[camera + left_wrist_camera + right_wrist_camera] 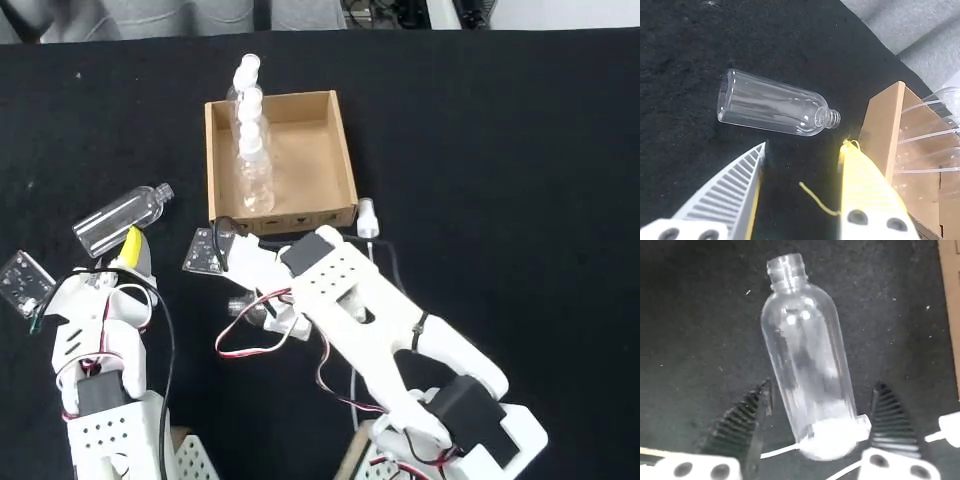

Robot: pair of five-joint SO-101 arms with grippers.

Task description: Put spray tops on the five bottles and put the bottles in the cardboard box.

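While the left gripper (804, 145) gaped short of a bottle (770, 109) lying crosswise left of the box (345, 160), the right gripper (823, 386) stood open astride a second bottle (805, 350), its neck pointing away.

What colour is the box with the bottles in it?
Brown. The cardboard box shows best in the high view.

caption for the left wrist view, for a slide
Open left gripper near a capless bottle lying on the black table, beside the cardboard box.
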